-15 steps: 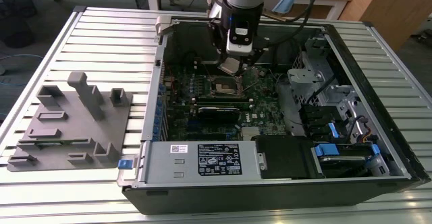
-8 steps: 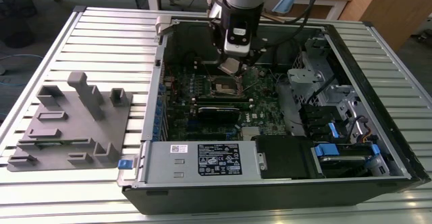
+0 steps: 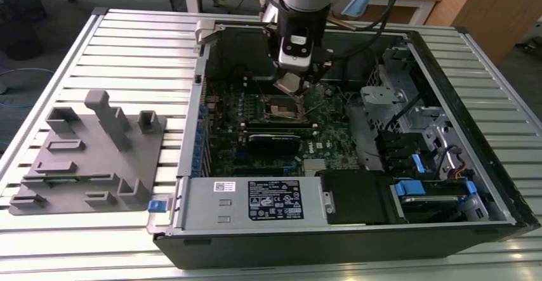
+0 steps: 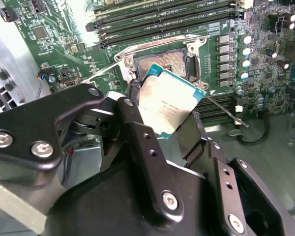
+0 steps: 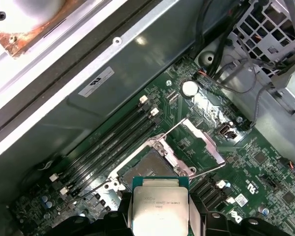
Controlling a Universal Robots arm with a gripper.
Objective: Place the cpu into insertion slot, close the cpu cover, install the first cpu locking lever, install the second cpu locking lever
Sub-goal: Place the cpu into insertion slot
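Note:
My gripper [image 4: 162, 117] is shut on the cpu [image 4: 168, 102], a small square chip with a silvery top and a teal edge, gripped by two opposite sides between black fingers [image 4: 133, 101]. The chip hangs tilted just above the insertion slot [image 4: 160, 60], a square socket with a dark centre and a metal rim on the green board. In the first wrist view the cpu [image 5: 160, 205] sits at the near edge of the insertion slot [image 5: 146, 167], and the cpu cover [image 5: 202, 142] lies swung open beside it. Two thin wire levers [image 5: 206, 170] stand free. In the exterior view the gripper [image 3: 290, 84] hovers over the socket [image 3: 284, 108].
The board lies inside an open computer case [image 3: 474, 46] on a slatted metal table. Long black memory slots [image 4: 162, 17] run beside the socket, and cables and drive bays [image 3: 423, 160] fill the exterior view's right. A grey fixture block [image 3: 85, 154] stands outside the case on the exterior view's left.

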